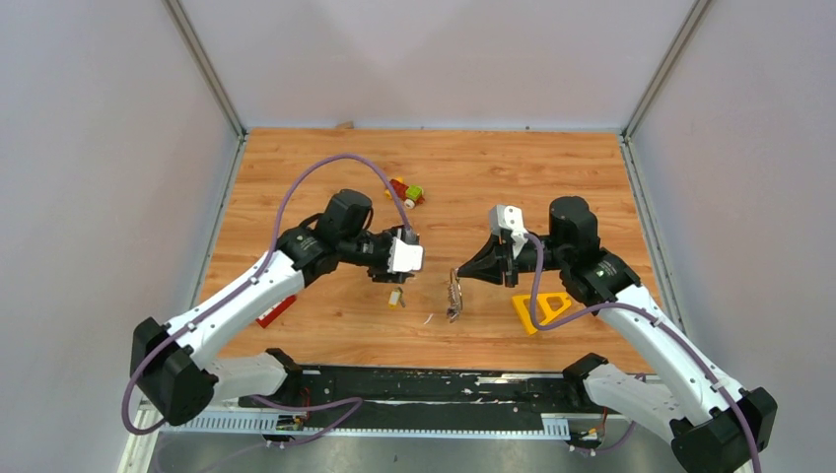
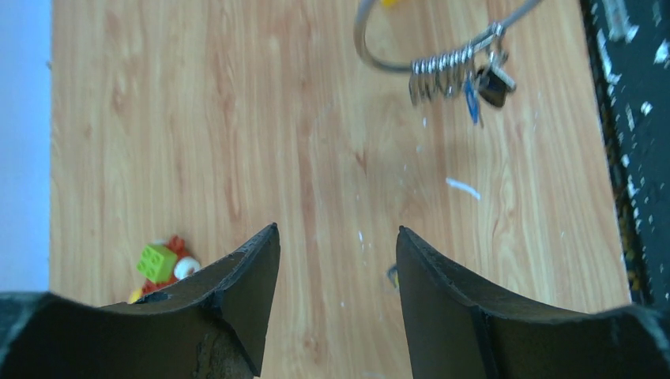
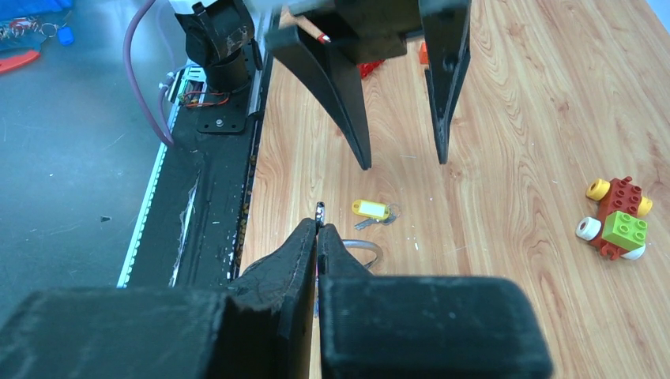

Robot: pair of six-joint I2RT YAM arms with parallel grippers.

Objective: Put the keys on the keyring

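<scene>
Toward the worktop's (image 1: 335, 325) near edge, the yellow-tagged key (image 3: 371, 210) lies loose on the wood. Just beyond, the right pincer (image 3: 318, 229) is clamped tight on the keyring (image 2: 378, 60), with several keys (image 2: 446, 77) dangling from it over the middle. The left pincer (image 2: 337, 234) faces it, jaws parted, holding nothing. The toy car (image 1: 406, 191) sits farther back.

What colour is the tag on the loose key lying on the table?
Pale yellow; the tag shows best in the right wrist view.
</scene>
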